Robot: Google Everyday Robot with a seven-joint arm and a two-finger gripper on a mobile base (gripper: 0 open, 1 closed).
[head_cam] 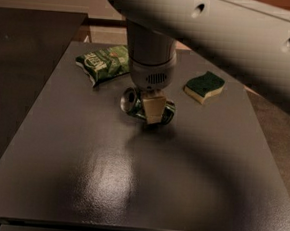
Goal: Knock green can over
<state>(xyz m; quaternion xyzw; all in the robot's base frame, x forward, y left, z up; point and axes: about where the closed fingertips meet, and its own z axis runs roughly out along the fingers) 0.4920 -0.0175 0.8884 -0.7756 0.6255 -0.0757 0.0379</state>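
1. Green can (133,104): tipped on its side on the dark tabletop (128,196), in the far half, about midway between the left and right edges.
2. Lying crosswise, silver top turned toward the left edge and a little toward the near edge, body running off toward the right edge (middle stretch hidden behind the gripper).
3. Dark green skin with pale patterned print, showing at the right end; round silver lid catching the light; inside of the can not visible.
4. Gripper (153,110): hanging straight down over the can from the pale wrist housing (151,63), beige end low in front of the can's middle, touching or just shy of it (cannot tell which). Fingers apart, together or clamped on the can: cannot tell.
5. Pale arm (217,28): sweeping across the top of the view from the right side, with a broad shadow on the tabletop around the can.
6. Green snack bag (103,64): flat and crumpled, near the far left corner, close to the can but not touching; contents hidden (open or sealed, cannot tell).
7. Green-and-yellow sponge (204,86): wavy-edged, green face up, toward the far right corner, apart from both can and gripper.
8. Soft patch of glare on the tabletop's near half, toward the near edge.
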